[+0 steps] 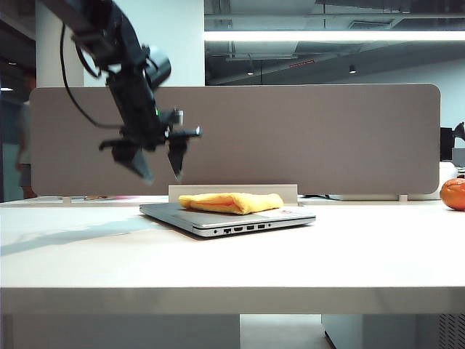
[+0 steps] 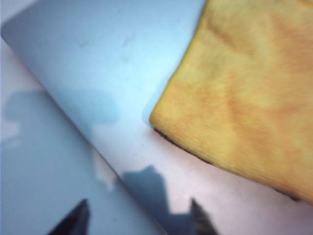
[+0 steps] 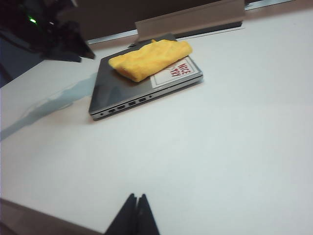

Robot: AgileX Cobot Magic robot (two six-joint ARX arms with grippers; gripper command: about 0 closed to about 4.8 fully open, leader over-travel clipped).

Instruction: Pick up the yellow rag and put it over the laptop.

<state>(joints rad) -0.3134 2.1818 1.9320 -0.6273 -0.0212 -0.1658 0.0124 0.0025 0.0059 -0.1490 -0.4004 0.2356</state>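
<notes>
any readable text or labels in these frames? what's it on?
"NICE TRY": red print on the white sticker on the laptop lid, partly under the yellow rag; second word partly covered, likely reading.
Exterior view: the same sticker is too small to read.
No other text.

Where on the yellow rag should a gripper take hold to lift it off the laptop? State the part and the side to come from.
Probably from above, at the yellow rag end nearest the open left gripper. The rag lies folded in a low mound on the laptop lid, so a pinch straight down gathers its thick layers. The right gripper is shut, far back over the table.
</notes>
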